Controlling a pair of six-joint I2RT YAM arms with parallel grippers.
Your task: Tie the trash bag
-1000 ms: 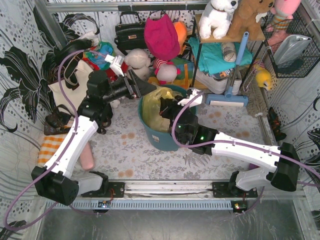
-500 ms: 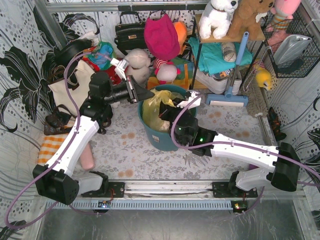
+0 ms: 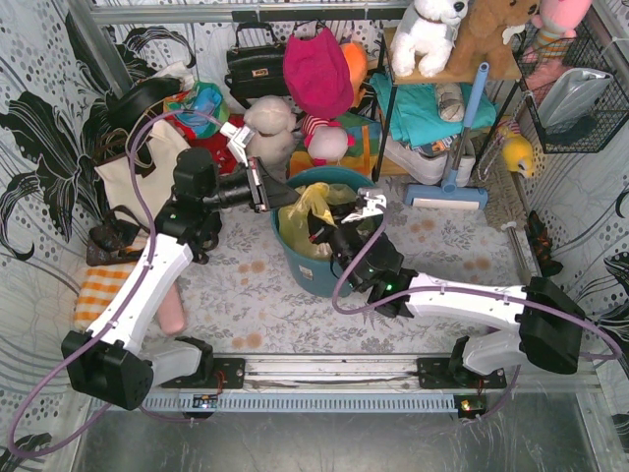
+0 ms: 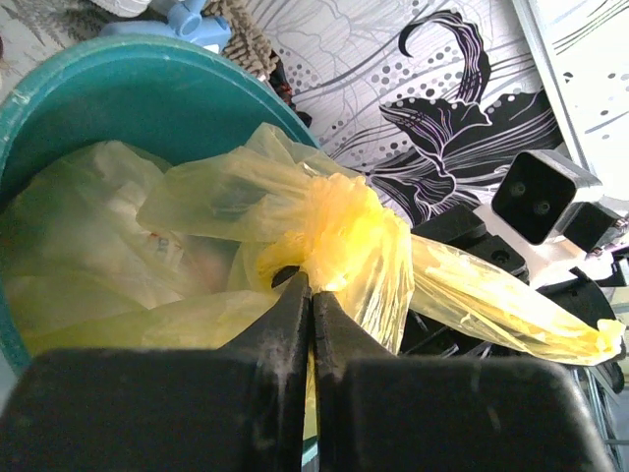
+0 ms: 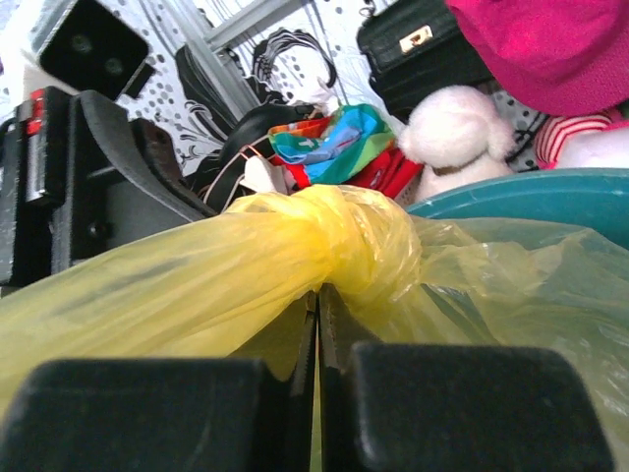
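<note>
The yellow-green trash bag (image 3: pixel 307 208) sits inside the teal bin (image 3: pixel 313 275), its top gathered into a knot (image 4: pixel 344 224) (image 5: pixel 356 236) with one tail stretching off to the right (image 4: pixel 511 305). My left gripper (image 3: pixel 273 191) is at the bin's left rim, and in the left wrist view it (image 4: pixel 312 287) is shut on the bag's film just under the knot. My right gripper (image 3: pixel 330 232) reaches in from the right; in its own view it (image 5: pixel 317 297) is shut on a fold of the bag below the same knot. The bin's rim (image 5: pixel 531 195) shows behind.
A cream tote (image 3: pixel 138 167), a black handbag (image 3: pixel 257 64), plush toys and a pink hat (image 3: pixel 319 69) crowd the back. A shelf with teal cloth (image 3: pixel 423 110) and a blue mop (image 3: pixel 457 147) stand right of the bin. An orange striped cloth (image 3: pixel 98 295) lies at the left.
My left gripper has gone from open to shut on the bag and drawn slightly toward the front. The right arm has shifted left at the bin, still shut. The bag's top is bunched tighter.
</note>
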